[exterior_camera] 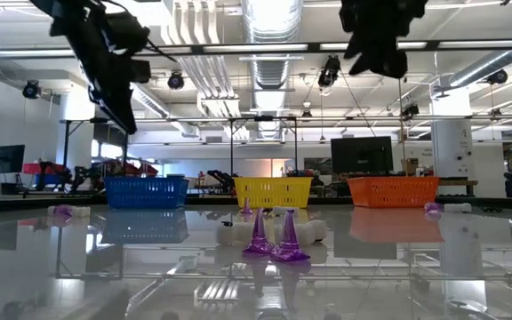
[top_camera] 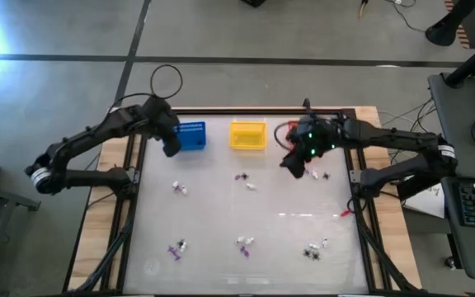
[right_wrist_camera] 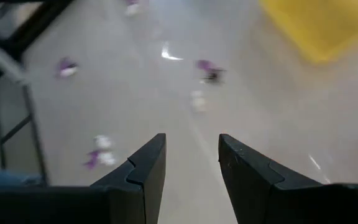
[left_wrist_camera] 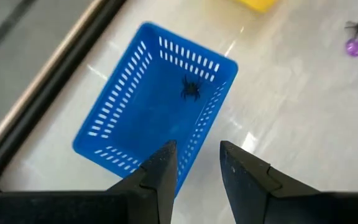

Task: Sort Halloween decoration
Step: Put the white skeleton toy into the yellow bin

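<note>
Over the blue basket (left_wrist_camera: 157, 112) the left gripper (left_wrist_camera: 194, 165) is hovering, fingers apart and empty; only its wrist view is showing a black spider (left_wrist_camera: 191, 88) lying inside. Right gripper (right_wrist_camera: 188, 165), also parted and empty, is hanging near the orange basket (exterior_camera: 392, 190), while trinkets (top_camera: 244, 242) are lying scattered across the table (top_camera: 287, 198).

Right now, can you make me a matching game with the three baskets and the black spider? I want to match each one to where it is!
Things:
1. blue basket
2. yellow basket
3. orange basket
4. black spider

Places:
A. in the middle of the basket row
B. inside the blue basket
C. under the left gripper
D. at the row's end beside the right arm, near the right gripper

Pairs: 1-C, 2-A, 3-D, 4-B
</note>
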